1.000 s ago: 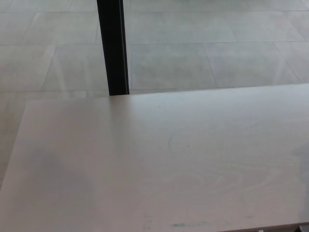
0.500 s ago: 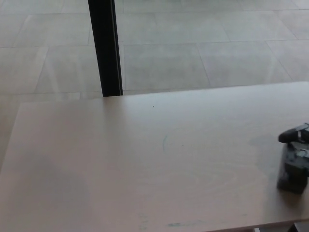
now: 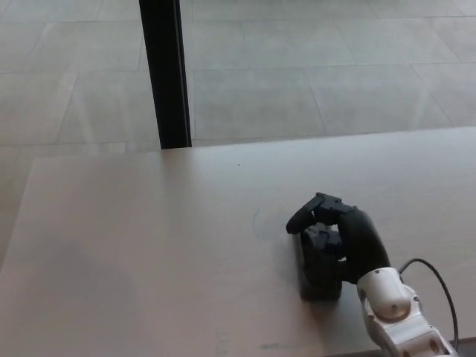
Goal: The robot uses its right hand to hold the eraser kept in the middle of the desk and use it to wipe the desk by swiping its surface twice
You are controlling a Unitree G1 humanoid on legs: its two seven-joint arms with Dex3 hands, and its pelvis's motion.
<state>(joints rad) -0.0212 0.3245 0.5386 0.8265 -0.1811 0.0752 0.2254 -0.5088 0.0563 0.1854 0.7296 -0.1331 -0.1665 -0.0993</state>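
Right black hand [image 3: 338, 234] grips dark block eraser [image 3: 320, 271], pressed on pale wooden desk [image 3: 149, 245]. Wiping step; next, slide sideways.

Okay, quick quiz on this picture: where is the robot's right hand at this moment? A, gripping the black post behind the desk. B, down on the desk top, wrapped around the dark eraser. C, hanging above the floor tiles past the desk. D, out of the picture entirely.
B: the right hand sits low on the pale desk, its black fingers closed around the dark eraser, well clear of the black post.
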